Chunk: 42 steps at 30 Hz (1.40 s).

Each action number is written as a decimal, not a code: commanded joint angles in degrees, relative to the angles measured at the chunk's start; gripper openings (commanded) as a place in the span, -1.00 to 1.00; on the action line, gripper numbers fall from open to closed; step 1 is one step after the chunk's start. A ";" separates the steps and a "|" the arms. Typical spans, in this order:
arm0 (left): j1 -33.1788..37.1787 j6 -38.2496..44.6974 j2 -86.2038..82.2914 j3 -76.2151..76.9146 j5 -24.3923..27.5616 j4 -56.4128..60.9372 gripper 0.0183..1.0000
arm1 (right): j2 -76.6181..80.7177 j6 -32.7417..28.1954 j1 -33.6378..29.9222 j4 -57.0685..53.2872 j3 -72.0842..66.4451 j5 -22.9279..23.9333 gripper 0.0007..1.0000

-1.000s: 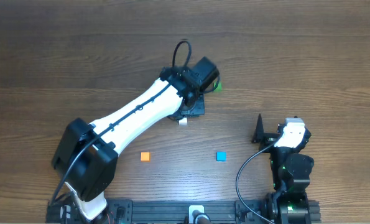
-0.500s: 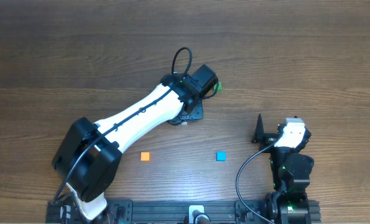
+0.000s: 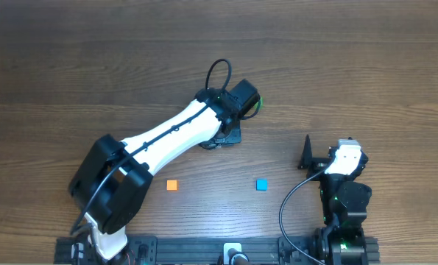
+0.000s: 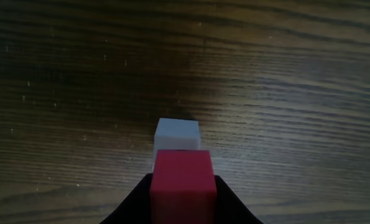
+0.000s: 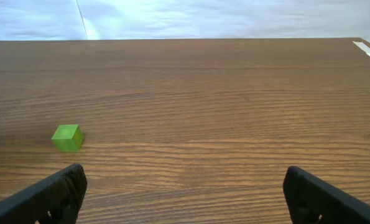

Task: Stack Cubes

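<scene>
Top view first. Reaching from the lower left up to the centre of the frame with the left gripper (image 3: 228, 134), just beside a small green plastic cube (image 3: 258, 104) at its upper right. Leaving a small orange plastic cube (image 3: 172, 185) and a small blue plastic cube (image 3: 261, 185) lying well apart in the lower middle of the dark wooden table (image 3: 93, 59). Resting the right gripper (image 3: 307, 154) at the right side, touching nothing.

Left wrist view. Clamping a small red plastic cube (image 4: 183, 177) between the fingers at the bottom centre, with a small white plastic cube (image 4: 177, 135) just above it in the frame. Not possible to tell whether the two are touching. Probably setting red on white, so worth centring the red one, which is sitting a little to the right, then lowering straight and releasing gently only after contact.

Right wrist view. Holding the fingers spread wide at the bottom corners, gripping nothing, with the green cube at the left.
</scene>
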 commanded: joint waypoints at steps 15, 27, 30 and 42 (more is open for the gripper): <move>0.55 0.44 1.73 -0.59 -1.60 0.17 -0.96 | -0.07 0.11 -0.33 -0.02 -0.39 0.09 0.99; 0.55 0.70 1.95 -0.59 -1.53 0.83 -0.95 | -0.07 0.11 -0.33 -0.02 -0.39 0.09 0.99; 0.52 0.70 1.95 -0.59 -1.53 0.81 -0.96 | -0.07 0.11 -0.33 -0.02 -0.39 0.09 0.99; 0.52 0.68 1.95 -1.77 -1.14 1.33 -0.96 | -0.07 0.11 -0.33 -0.02 -0.39 0.11 0.98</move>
